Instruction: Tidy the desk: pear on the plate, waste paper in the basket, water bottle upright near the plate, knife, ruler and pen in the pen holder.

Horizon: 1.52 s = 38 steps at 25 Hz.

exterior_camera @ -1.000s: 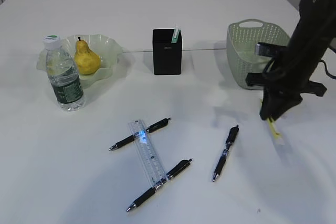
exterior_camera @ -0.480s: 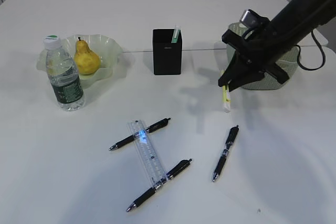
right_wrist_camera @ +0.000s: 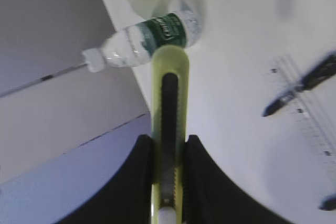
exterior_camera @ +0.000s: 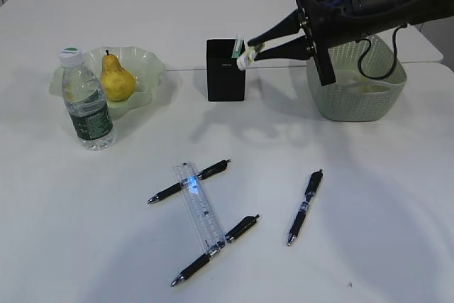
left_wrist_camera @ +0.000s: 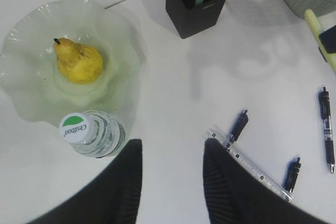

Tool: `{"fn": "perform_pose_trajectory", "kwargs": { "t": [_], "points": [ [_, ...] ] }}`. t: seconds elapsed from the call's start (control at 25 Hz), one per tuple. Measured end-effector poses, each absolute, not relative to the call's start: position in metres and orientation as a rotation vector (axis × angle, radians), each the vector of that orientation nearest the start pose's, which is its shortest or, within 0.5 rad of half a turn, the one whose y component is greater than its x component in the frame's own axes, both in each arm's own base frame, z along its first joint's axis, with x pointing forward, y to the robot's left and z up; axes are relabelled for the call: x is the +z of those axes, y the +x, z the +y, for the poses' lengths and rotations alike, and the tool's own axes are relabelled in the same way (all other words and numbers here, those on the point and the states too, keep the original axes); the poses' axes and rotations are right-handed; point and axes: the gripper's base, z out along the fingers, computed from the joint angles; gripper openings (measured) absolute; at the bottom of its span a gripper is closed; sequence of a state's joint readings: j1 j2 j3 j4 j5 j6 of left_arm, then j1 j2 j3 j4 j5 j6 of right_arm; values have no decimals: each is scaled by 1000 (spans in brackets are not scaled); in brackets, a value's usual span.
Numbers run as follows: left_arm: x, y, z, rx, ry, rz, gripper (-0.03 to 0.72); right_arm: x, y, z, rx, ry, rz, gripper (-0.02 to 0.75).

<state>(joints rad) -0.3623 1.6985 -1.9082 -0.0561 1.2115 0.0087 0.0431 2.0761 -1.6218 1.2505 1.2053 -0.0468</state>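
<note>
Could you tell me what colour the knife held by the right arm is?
Yellow-green, with a dark slider strip; the knife shows best in the right wrist view.

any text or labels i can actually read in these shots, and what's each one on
"Cestbon": on the white-green cap of the water bottle, clear in the left wrist view.
Dark green label on the bottle: white lettering, too blurred to read.
Ruler: fine printed markings, too small to read.
Pen holder: small pale mark on its front, unreadable.
Pens: no text legible.
</note>
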Motion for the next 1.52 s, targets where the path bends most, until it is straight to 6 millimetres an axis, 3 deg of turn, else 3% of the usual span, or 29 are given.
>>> {"fn": "perform_pose_trajectory", "kwargs": {
  "t": [0.24, 0.48, 1.0, 1.28, 1.52],
  "points": [
    [421, 338, -133, -203, 508, 2442, 268, 262, 434, 112, 1967, 642, 2378, 125],
    [421, 338, -133, -186, 557, 2429, 268, 271, 437, 115, 2093, 697, 2257, 125],
    [421, 338, -133, -131, 713, 2385, 268, 272, 438, 116, 2187, 962, 2250, 127],
    [405, 349, -139, -107, 878, 2368, 268, 272, 438, 116, 2193, 985, 2250, 130],
    [401, 359, -145, -111, 911, 2264, 268, 272, 438, 116, 2196, 988, 2248, 130]
  ]
}}
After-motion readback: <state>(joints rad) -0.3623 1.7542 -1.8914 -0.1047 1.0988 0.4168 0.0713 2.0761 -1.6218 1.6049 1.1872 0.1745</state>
